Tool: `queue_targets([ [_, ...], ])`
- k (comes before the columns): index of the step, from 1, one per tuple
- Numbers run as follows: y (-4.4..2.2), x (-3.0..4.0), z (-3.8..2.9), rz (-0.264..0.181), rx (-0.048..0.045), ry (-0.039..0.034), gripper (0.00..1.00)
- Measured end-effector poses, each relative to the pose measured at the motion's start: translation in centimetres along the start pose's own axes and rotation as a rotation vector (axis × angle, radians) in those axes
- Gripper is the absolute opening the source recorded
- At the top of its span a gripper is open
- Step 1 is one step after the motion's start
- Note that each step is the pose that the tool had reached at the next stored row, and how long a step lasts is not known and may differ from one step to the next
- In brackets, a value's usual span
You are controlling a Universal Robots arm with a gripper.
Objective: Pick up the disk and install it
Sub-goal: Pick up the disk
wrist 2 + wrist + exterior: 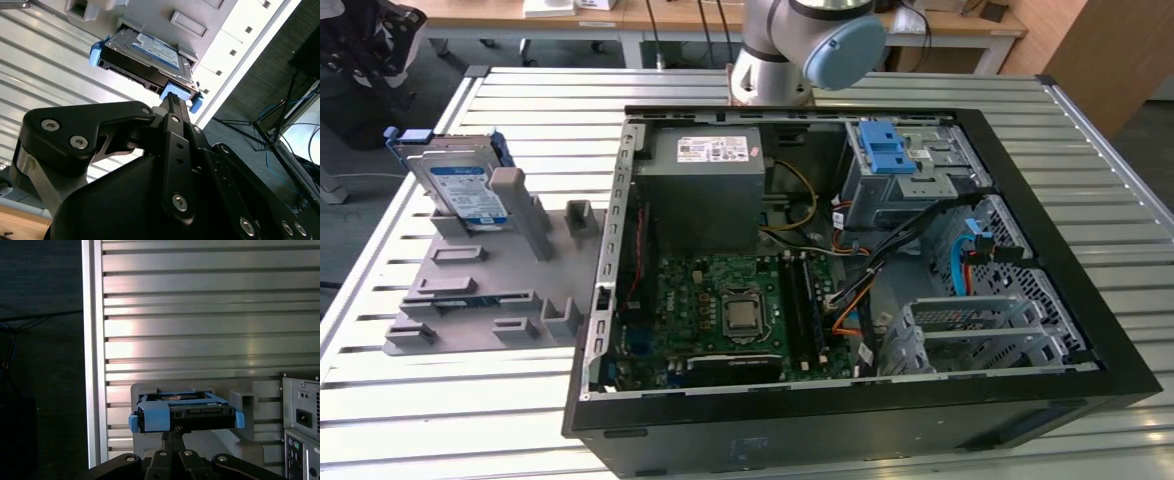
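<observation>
The disk [464, 190] stands on edge in a slot of the grey holder [480, 290], at the exterior view's left, on the slatted table. It is silver with a blue-and-white label and blue rails. In both wrist views the disk [155, 50] [185, 415] lies just beyond my gripper's tips, with a blue rail end facing me. My gripper [172, 102] [173, 434] is shut, its fingers pressed together with nothing between them, lined up with the disk's near edge but apart from it.
An open computer case [607, 300] lies flat beside the holder, showing a grey power-supply box [707, 190], a motherboard [734, 310], a silver cage with a light-blue latch [901, 160] and a metal bay [974, 335]. The arm's base [794, 50] stands behind the case.
</observation>
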State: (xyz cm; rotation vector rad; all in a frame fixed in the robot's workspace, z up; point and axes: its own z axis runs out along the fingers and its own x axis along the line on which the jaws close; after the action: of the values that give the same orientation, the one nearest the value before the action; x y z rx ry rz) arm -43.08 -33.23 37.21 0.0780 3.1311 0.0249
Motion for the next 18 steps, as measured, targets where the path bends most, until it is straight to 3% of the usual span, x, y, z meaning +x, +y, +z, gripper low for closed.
queue_targets([
  [6, 0.0, 0.01, 0.0, -0.012, -0.0001, 0.0002, 0.11],
  [18, 0.0, 0.01, 0.0, -0.139, -0.0012, 0.0022, 0.11],
])
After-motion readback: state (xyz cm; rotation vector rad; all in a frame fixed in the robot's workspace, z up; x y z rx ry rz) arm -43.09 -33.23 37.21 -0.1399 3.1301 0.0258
